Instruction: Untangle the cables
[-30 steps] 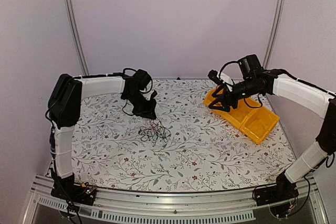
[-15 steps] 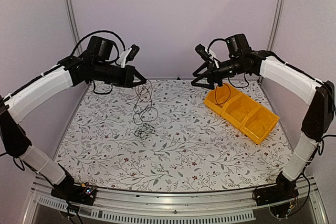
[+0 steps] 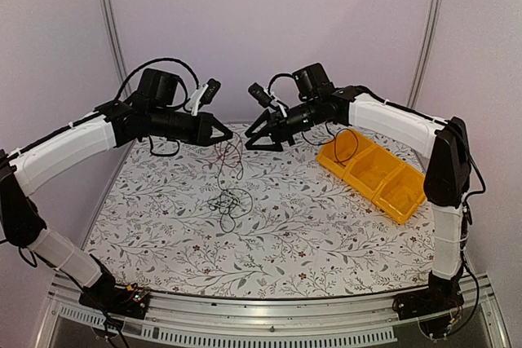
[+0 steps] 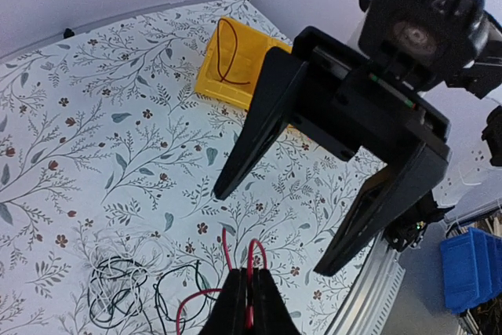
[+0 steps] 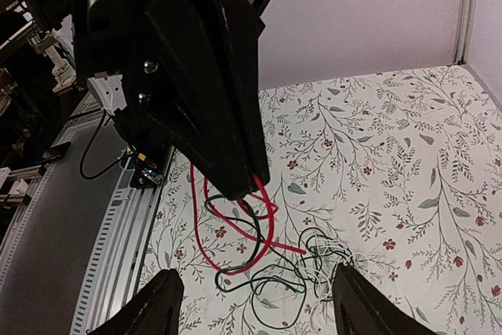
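Cables (image 3: 227, 200) first: a small clump of thin black, whitish and red loops. Rests on the floral counter (image 3: 326, 242), a little left of its middle. Sends a few slack strands up from the clump to the left jaws, hanging above it and slightly nearer the back wall (image 3: 269, 30).

Left jaws clenched tight on the red cable (image 4: 251, 260). Pinch it right at the fingertips (image 4: 234, 305), leaving a short arch poking out past them. Below, in the left wrist view, black and whitish coils lying flat on the counter, the red strand curving down beside them. In the right wrist view, that same red strand dropping from the left jaws in long loops onto the black and whitish part of the clump.

Right jaws released, spread wide, gripping nothing. Hover at about the height of the left jaws, pointing toward them, close but apart, over the back part of the counter. Cannot tell whether the red arch reaches in between the spread fingers.

Left arm (image 3: 69, 152) stretched in from the left side, right arm (image 3: 391, 120) reaching across from the right, both raised well above the counter.

Farther right, a yellow bin (image 3: 367, 189) with three compartments in a row, set at a slant on the counter and well apart from the clump. In its end compartment nearest the back wall, one dark red cable (image 4: 227, 51) lying as a single loop.

Beyond the counter's near edge, in the left wrist view only, a blue crate (image 4: 471, 268).
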